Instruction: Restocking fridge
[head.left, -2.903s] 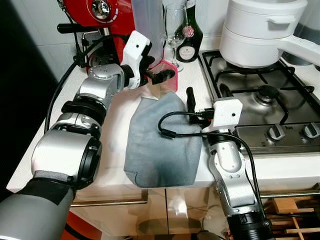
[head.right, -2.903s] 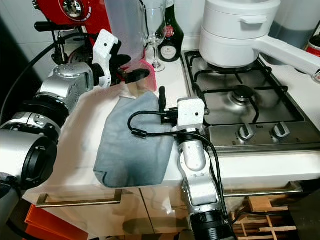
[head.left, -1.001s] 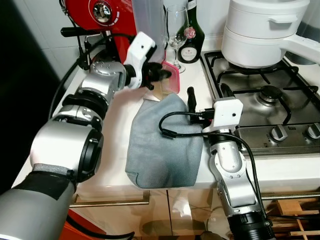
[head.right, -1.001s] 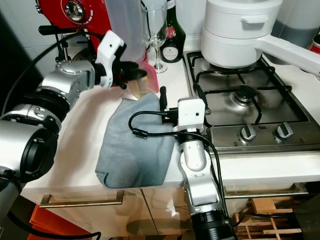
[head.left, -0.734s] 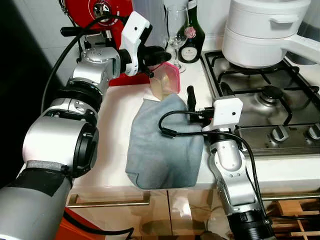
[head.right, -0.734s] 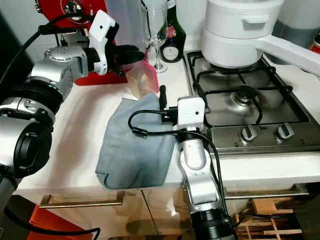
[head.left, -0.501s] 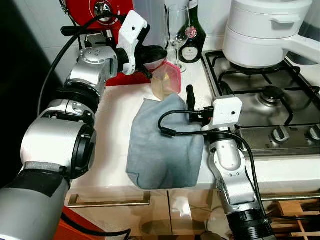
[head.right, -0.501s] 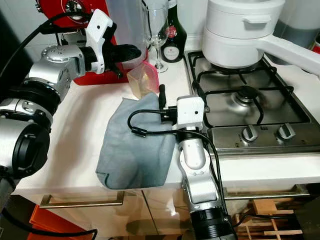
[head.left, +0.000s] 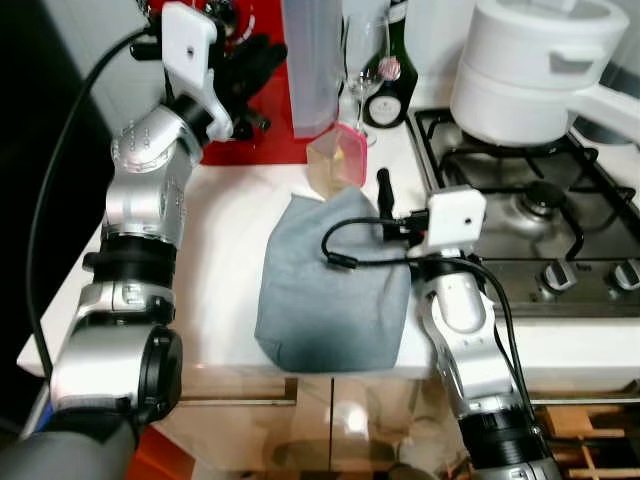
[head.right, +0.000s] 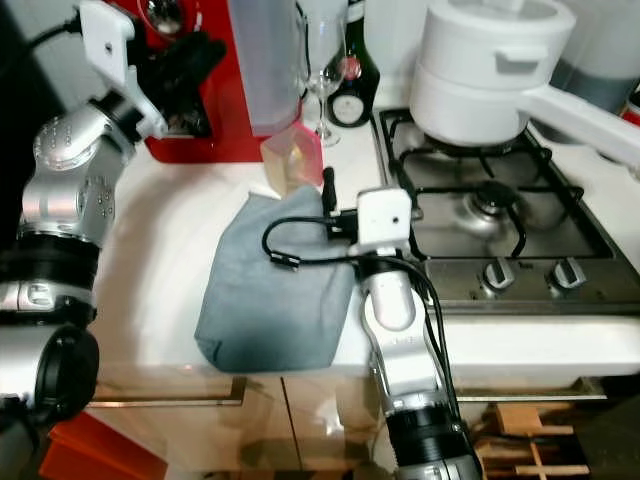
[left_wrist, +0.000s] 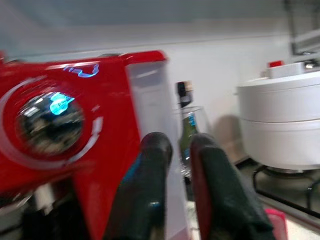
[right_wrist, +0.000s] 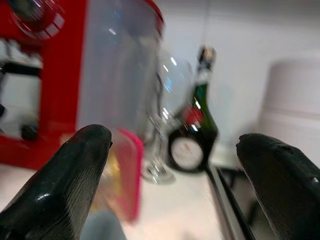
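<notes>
You are at a white kitchen counter (head.left: 225, 250) with a gas hob (head.left: 530, 220) at the right of the frame and a red coffee machine (head.left: 270, 110) at the upper left. The pink-lidded container (head.left: 335, 165), the thing most likely bound for the fridge, lies on the counter just above the centre of the frame, at the top edge of a grey cloth (head.left: 330, 285) and just below a clear jug (head.left: 315, 60). Your right gripper (right_wrist: 175, 165) is the nearer one: its fingers are spread wide over the cloth and point to the right of the container, which lies on its side just ahead of the tips. Your left gripper (left_wrist: 177, 187) is raised high at the upper left, well apart from the container, fingers nearly closed and empty. Judging from this, the right arm has the short reach forward.
</notes>
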